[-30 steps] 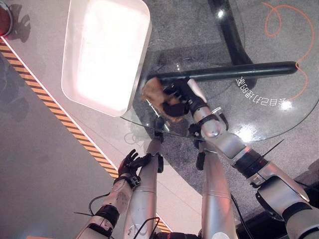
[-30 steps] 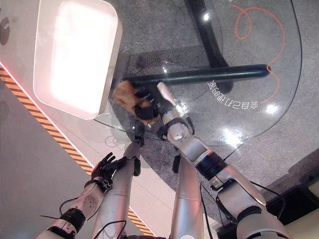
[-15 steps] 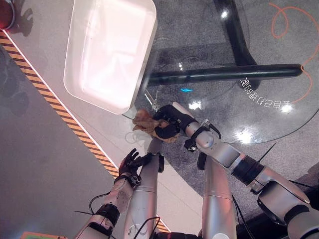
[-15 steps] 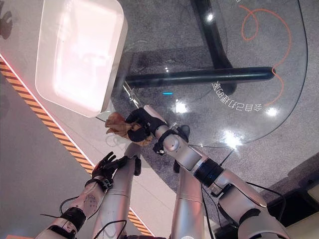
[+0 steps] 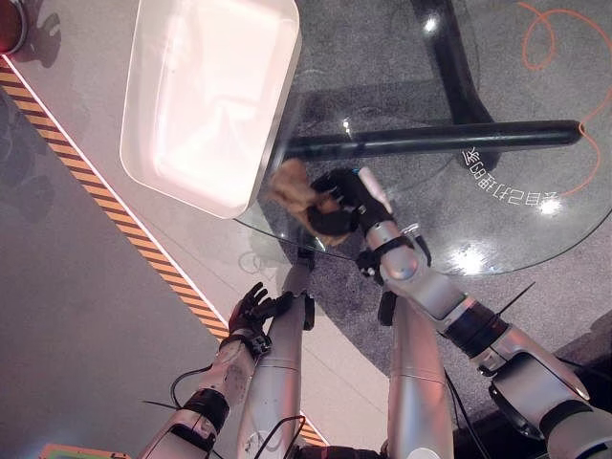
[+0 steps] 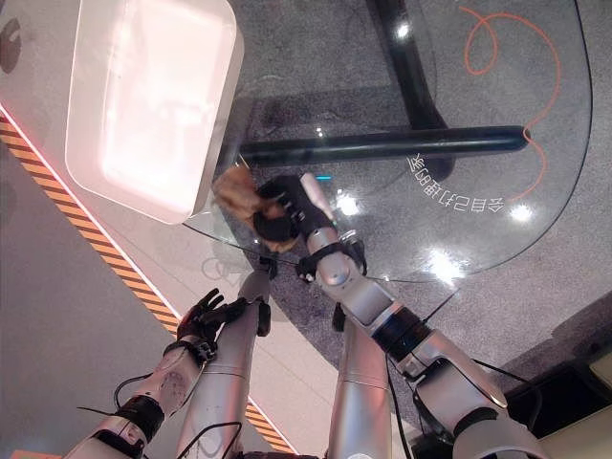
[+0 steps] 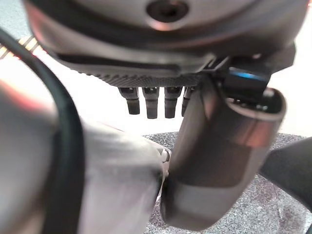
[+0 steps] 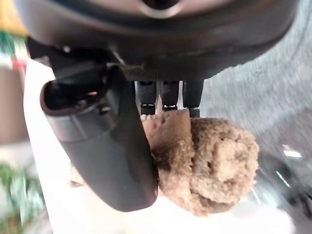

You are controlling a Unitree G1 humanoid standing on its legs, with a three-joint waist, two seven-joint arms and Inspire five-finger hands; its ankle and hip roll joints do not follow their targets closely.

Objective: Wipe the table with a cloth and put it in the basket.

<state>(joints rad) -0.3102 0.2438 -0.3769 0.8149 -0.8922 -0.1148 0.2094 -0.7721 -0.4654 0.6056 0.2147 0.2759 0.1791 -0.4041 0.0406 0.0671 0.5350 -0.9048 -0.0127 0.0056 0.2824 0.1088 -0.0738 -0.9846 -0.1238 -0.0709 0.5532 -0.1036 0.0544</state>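
1. One brown fuzzy cloth (image 5: pixel 293 187) is bunched up in the right hand (image 5: pixel 342 203), at the near edge of the glass table (image 5: pixel 497 229), just beside the corner of the white basket (image 5: pixel 206 96).
2. From the right wrist camera, the cloth (image 8: pixel 209 163) is a thick crumpled lump, with the thumb on one side of it and the fingers (image 8: pixel 165 97) curled over the other side, so the hand is grasping the cloth.
3. Whether the cloth touches the glass or is held a little above it, I cannot say for sure, because the hand covers the place of contact.
4. Part of the cloth sticks out from the hand toward the basket, but it is outside the basket's rim.
5. Low and to the left of the table, the left hand (image 5: pixel 251 311) is over the floor, close to the striped floor line (image 5: pixel 115 215).
6. Its fingers (image 7: pixel 151 100) are loosely bent and spread, and they hold nothing.
7. Under the glass, a dark table bar (image 5: pixel 430 139) runs across.
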